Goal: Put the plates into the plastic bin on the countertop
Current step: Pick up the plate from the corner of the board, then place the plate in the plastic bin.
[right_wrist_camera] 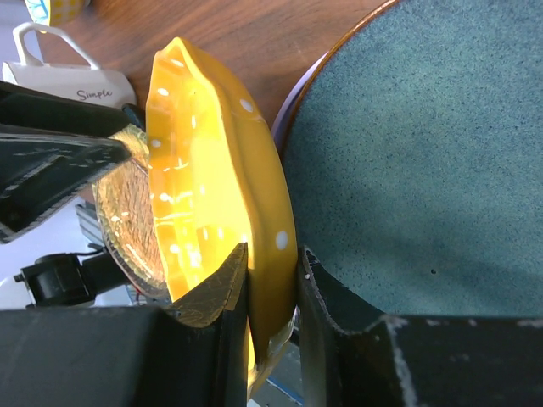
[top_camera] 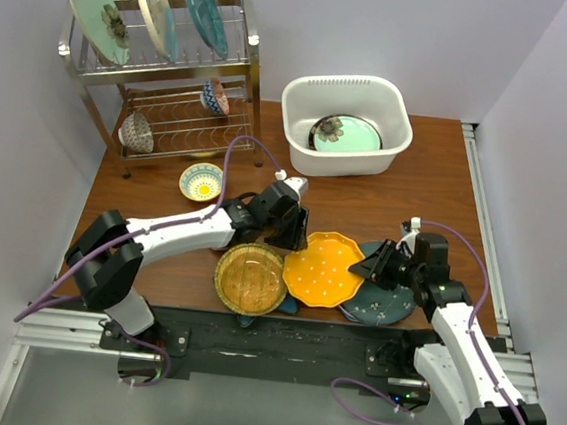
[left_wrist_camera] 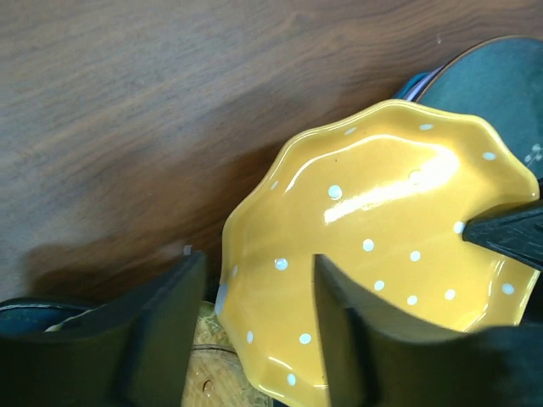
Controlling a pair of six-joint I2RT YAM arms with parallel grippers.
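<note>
Orange with pale dots, the scalloped plate (top_camera: 323, 269) is held up at 6 o'clock above the countertop (top_camera: 365, 200). The right gripper (right_wrist_camera: 273, 254) is clenched on the plate's rim at its 3 o'clock side, with 1 finger on each face. The left gripper (left_wrist_camera: 259, 259) hangs at the plate's 10 o'clock edge, released, its 2 fingers apart and the rim showing between them. An amber plate (top_camera: 250, 278) lies just beside at 9 o'clock, and a dark teal plate (top_camera: 385, 303) lies partly under at 4 o'clock. The plastic bin (top_camera: 347, 123) stands at 12 o'clock, well apart, with a mint flowered plate (top_camera: 346, 135) inside.
</note>
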